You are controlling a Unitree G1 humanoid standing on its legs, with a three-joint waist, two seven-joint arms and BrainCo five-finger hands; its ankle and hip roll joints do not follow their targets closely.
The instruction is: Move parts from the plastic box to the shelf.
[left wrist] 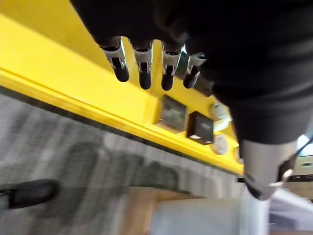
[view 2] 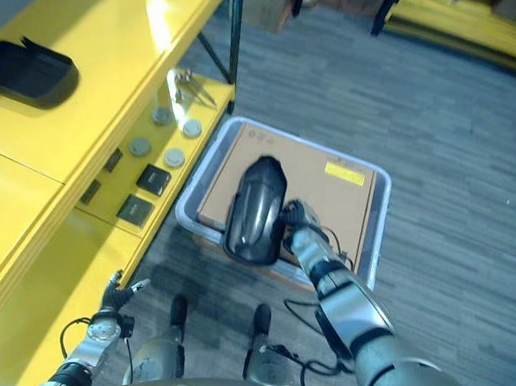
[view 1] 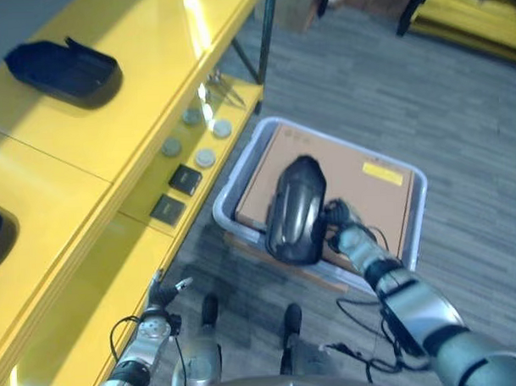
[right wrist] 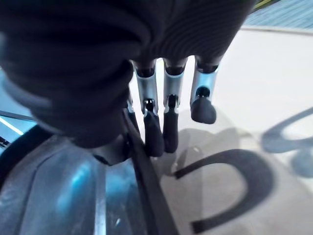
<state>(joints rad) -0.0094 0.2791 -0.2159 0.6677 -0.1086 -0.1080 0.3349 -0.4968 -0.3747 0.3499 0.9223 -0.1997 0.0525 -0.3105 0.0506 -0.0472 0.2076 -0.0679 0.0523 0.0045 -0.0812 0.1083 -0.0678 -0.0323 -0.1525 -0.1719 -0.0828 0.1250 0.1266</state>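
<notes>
Grey carpet lay under the plastic box (view 1: pixel 415 206), which sat right of the yellow shelf (view 1: pixel 112 147). Above it, the right hand (view 1: pixel 337 217) gripped a glossy black part (view 1: pixel 294 210) by its edge. At near left, the left hand (view 1: pixel 162 294) hung with fingers relaxed beside the shelf.

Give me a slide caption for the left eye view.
Right hand grips a dark curved part over the plastic box.

- Right hand (view 1: pixel 339 217): arm stretched forward from lower right, wrist bent down, fingers (right wrist: pixel 152 128) curled, pinching the edge of a dark glossy part (view 1: pixel 295 210).
- Left hand (view 1: pixel 162 294): low at lower left, forearm angled forward, fingers (left wrist: pixel 143 66) straight and relaxed, holding nothing.
</notes>
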